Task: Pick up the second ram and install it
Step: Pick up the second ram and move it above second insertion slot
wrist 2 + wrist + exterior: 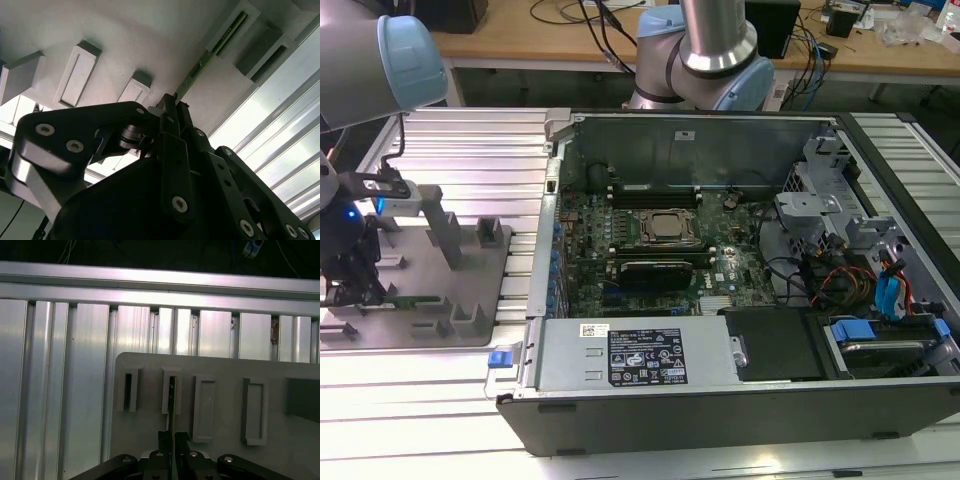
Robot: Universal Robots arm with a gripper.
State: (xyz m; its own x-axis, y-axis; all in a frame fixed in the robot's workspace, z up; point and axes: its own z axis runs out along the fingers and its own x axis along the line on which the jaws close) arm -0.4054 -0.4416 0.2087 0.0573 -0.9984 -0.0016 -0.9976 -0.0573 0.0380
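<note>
The second ram (215,50) is a thin green strip standing on edge in a slot of the grey fixture plate (420,330), at the exterior view's far left. It looks like a narrow dark line (171,400) in the first wrist view, and a short green strip (408,299) in the exterior view. My gripper (173,435) is low over the plate, its black fingers (169,107) drawn together on the near end of the strip. The ram still rests in its slot. From outside, the gripper (352,285) stands at the plate's left end.
An open computer case (570,140) lies to the right of the fixture, with a CPU socket (668,228), memory slots (650,193) and a black card (665,270) on its board. Grey upright blocks (445,235) rise from the plate. Ribbed aluminium table (65,390) surrounds it.
</note>
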